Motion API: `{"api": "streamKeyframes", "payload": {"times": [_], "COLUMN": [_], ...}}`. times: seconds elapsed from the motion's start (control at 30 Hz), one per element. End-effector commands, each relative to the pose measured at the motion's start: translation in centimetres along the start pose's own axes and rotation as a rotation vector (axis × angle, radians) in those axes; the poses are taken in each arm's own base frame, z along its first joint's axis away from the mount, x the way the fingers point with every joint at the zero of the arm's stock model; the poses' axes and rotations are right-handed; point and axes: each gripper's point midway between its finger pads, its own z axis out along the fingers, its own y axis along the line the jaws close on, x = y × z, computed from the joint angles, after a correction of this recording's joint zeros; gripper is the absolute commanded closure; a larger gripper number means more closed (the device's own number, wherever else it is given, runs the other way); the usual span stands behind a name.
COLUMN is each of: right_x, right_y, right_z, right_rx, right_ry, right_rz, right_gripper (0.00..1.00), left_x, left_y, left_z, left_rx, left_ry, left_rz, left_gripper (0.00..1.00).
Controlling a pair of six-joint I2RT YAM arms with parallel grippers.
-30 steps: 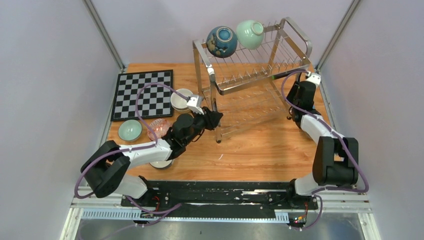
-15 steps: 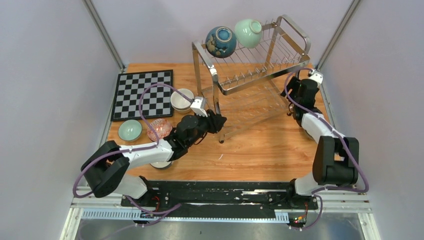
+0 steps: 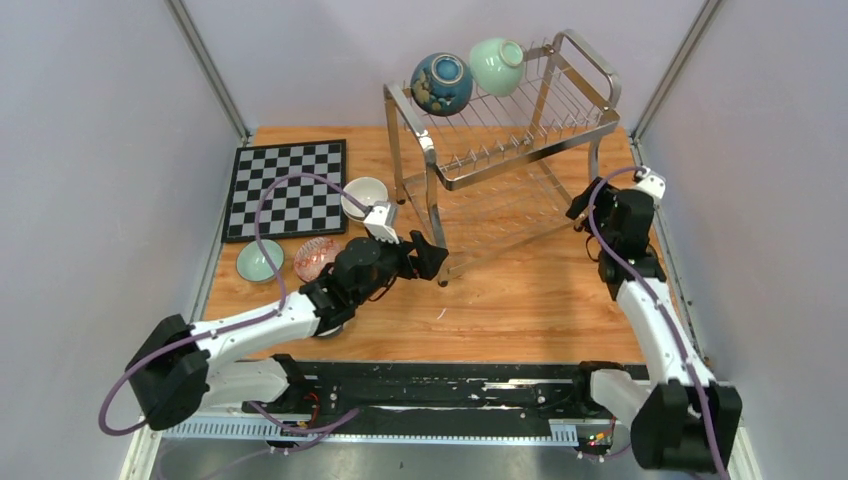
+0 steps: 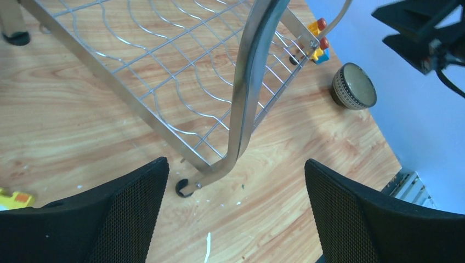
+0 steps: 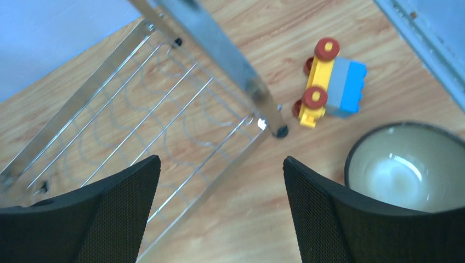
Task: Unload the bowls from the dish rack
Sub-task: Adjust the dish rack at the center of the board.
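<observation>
currently the task is judged mostly done, with two bowls left to unload.

1. location of the task's items. the dish rack [image 3: 520, 140] stands at 1 o'clock on the table [image 3: 520, 300]. its upper tier carries a dark blue bowl [image 3: 442, 83] at the far-left end. a mint green bowl [image 3: 498, 65] sits just beside it, at its 2 o'clock. both are tipped on their sides against the wires. no bowl shows on the lower tier.

2. items already on the table. a cream bowl [image 3: 364, 196] sits by the near-right corner of the chessboard [image 3: 285, 188]. a pale green bowl [image 3: 259, 260] and a red-patterned bowl [image 3: 318, 257] lie side by side toward 9 o'clock. a dark-rimmed bowl [image 5: 403, 164] rests at the 3 o'clock edge, near a toy car [image 5: 329, 82].

3. claw state. the left gripper [image 3: 430, 257] is well above the table at the rack's 7 o'clock leg. its fingers are spread wide and pinch nothing. the chrome leg rises between them without contact. the right gripper [image 3: 580, 205] is well above the table at the rack's 4 o'clock leg, likewise spread and empty.

4. work outstanding. both upper-tier bowls need lifting out. either claw would first have to rise to that tier.
</observation>
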Motion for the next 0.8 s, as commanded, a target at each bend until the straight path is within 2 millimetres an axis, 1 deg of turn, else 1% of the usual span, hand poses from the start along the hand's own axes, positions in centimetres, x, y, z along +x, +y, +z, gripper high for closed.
{"api": "streamKeyframes", "payload": {"times": [0.0, 0.07, 0.13, 0.2, 0.27, 0.37, 0.43, 0.53, 0.63, 0.77], "right_x": [3.9, 4.3, 5.2, 6.5, 7.9, 9.4, 10.1, 10.6, 10.7, 11.2], "right_y": [1.3, 3.7, 6.8, 9.9, 12.5, 16.0, 18.0, 21.2, 24.0, 26.5], "right_z": [-4.9, -6.9, -9.1, -11.5, -13.5, -15.8, -16.7, -17.6, -17.6, -17.0], "right_rx": [-0.065, -0.176, -0.326, -0.492, -0.622, -0.761, -0.818, -0.895, -0.952, -0.999], "right_ry": [0.101, 0.072, 0.057, 0.052, 0.049, 0.038, 0.022, -0.008, -0.030, -0.044], "right_rz": [0.017, -0.052, -0.133, -0.203, -0.253, -0.345, -0.402, -0.441, -0.454, -0.488], "right_gripper": [0.14, 0.15, 0.15, 0.16, 0.16, 0.16, 0.16, 0.15, 0.14, 0.14], "left_x": [0.2, -0.8, -1.5, -1.9, -2.3, -2.9, -3.3, -4.0, -4.8, -5.4], "left_y": [1.7, 2.0, 2.2, 2.8, 3.2, 3.5, 3.6, 3.7, 3.6, 4.0], "left_z": [-2.7, -4.2, -5.7, -7.2, -8.5, -10.1, -11.1, -12.1, -13.2, -14.7], "left_rx": [-0.094, -0.110, -0.117, -0.138, -0.154, -0.151, -0.139, -0.125, -0.115, -0.127], "left_ry": [0.067, 0.050, 0.033, 0.028, 0.017, -0.009, -0.031, -0.064, -0.090, -0.105], "left_rz": [0.049, 0.057, 0.063, 0.068, 0.065, 0.071, 0.081, 0.105, 0.129, 0.144], "left_gripper": [0.02, 0.00, 0.00, 0.00, 0.00, 0.00, 0.00, 0.00, 0.00, 0.00]}}
